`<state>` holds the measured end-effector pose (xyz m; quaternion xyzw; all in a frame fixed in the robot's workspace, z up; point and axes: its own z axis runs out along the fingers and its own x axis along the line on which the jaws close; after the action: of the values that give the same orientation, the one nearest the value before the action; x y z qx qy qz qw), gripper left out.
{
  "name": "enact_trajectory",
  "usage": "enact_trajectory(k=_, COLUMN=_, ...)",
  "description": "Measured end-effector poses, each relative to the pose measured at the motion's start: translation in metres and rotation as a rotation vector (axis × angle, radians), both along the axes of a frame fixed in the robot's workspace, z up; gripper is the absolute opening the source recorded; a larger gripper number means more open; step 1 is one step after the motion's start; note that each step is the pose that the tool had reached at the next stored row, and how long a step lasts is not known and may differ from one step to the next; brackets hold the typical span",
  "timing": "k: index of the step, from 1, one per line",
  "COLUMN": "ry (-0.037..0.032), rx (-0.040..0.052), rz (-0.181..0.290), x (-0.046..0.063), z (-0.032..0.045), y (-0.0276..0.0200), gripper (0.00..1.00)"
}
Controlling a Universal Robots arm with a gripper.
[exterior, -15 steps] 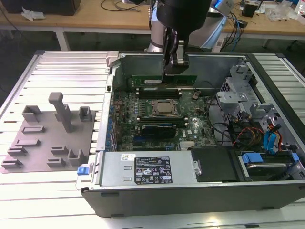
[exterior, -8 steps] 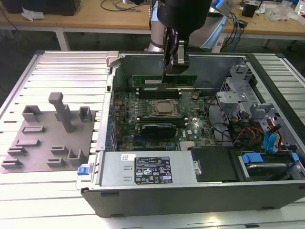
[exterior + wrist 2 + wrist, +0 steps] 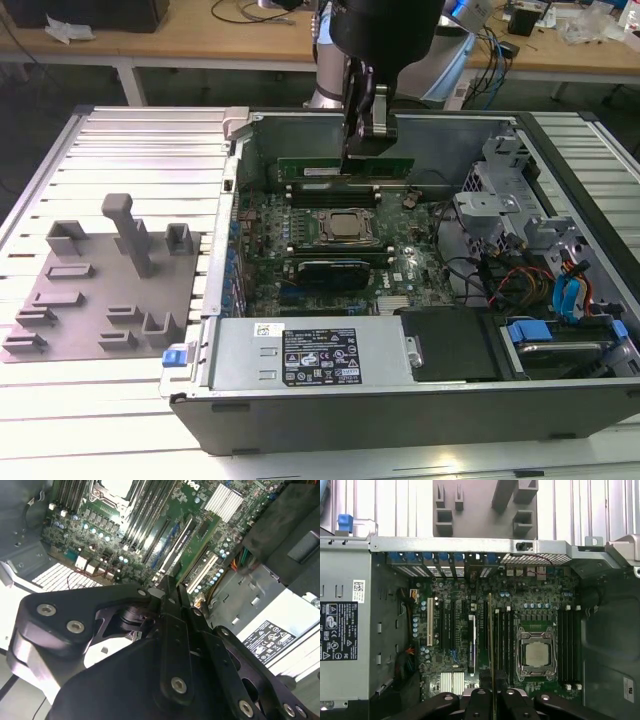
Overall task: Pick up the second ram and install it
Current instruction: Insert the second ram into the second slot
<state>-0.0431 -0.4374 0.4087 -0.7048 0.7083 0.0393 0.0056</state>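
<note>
The second ram [image 3: 330, 167], a long thin green stick, hangs level over the far memory slots of the motherboard [image 3: 400, 275] inside the open computer case. My gripper [image 3: 366, 140] is shut on its upper edge, coming straight down from above. In the first wrist view the ram [image 3: 491, 640] shows edge-on as a thin line running out from between my fingers [image 3: 481, 700], lined up beside the dark memory slots [image 3: 503, 640] next to the processor socket [image 3: 535, 652]. The second wrist view looks past the gripper's black body [image 3: 170, 645] down onto the motherboard [image 3: 150, 535].
The processor socket [image 3: 345, 225] sits mid-board, with a black card [image 3: 330, 272] nearer the front. A power supply [image 3: 310, 355] lines the case's near wall and drive bays with cables [image 3: 540, 260] fill the exterior view's right. A grey holder tray [image 3: 100, 300] lies outside the case.
</note>
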Motion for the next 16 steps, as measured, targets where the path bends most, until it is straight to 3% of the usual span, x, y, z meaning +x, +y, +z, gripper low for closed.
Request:
enact_trajectory(k=7, ry=0.0, rx=-0.0001, rz=0.0, x=0.0, z=-0.0179, y=0.0, gripper=0.11)
enact_trajectory(k=16, ry=0.0, rx=-0.0002, rz=0.0, x=0.0, z=-0.0249, y=-0.0003, gripper=0.11)
